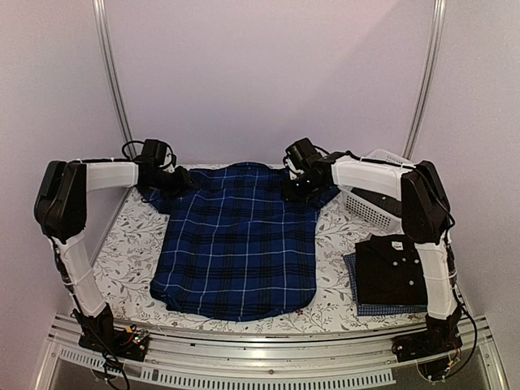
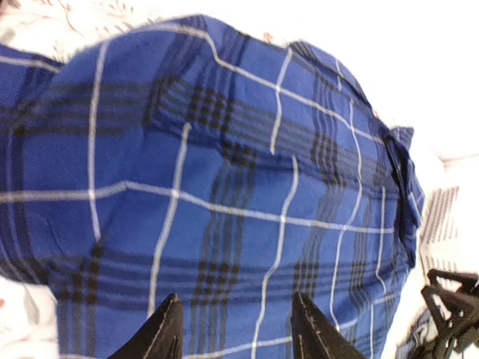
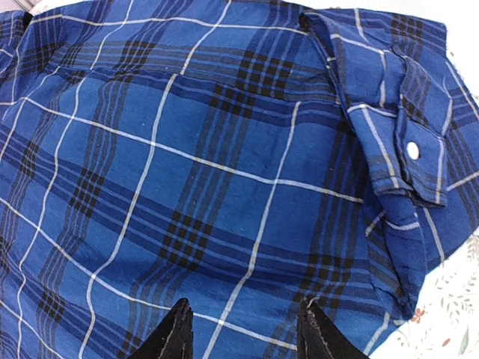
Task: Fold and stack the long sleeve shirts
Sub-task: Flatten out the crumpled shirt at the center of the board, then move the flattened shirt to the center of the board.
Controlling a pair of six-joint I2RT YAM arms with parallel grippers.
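Right pincer over plaid shirt; basket, black shirt alongside.

Left arm: base at lower left of the top view, lower link rising to an elbow at mid-left, white forearm reaching level toward upper centre. Left gripper sits at its end, left of centre, pointed inward and down. In the wrist view, two dark fingers show at the bottom edge, parted, with nothing pinched between them.

Right arm: base at lower right, elbow at mid-right, forearm reaching left toward upper centre, mirroring the other. Right gripper sits right of centre, angled down. In the wrist view, its fingers show at the bottom edge, parted, gripping nothing.

The grippers are well apart, at about the same height in the frame.
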